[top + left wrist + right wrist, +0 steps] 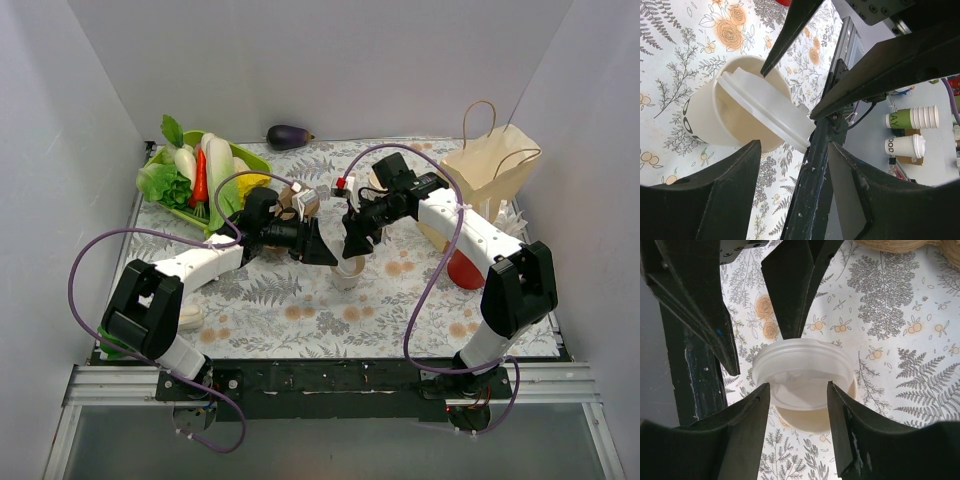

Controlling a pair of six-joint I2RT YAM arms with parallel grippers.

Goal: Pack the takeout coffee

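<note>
Paper and thin plastic make up the takeout coffee point(700, 120), so we think it is light, easy to squash and quick to tip over. It stands on the flowery desk point(280, 320), about in the middle, between the two arms. Its white lid point(765, 112) is not pressed on. It lies crooked across the mouth, and one edge sticks out past the side. Through the gap we see a cream inside and no drink, though part of the inside is hidden. We would hold the cup around its middle with a soft squeeze. We would not hold it by the lid, since a loose lid could slip off. The left tool point(795, 146) is spread, with the sticking-out edge of the lid in the gap and not pinched. The right tool point(797, 387) hangs over the cup with one finger on each side of the lid. We cannot tell if it presses on the lid or only stands close. A tan paper bag point(490, 170) with handles stands at the far right of the desk. We cannot see what is in it, and we think the cup should go there. A red cup point(462, 270) sits by the right arm, mostly hidden. A green tray point(250, 158) at the far left holds vegetables, and an eggplant point(288, 135) lies near it.
</note>
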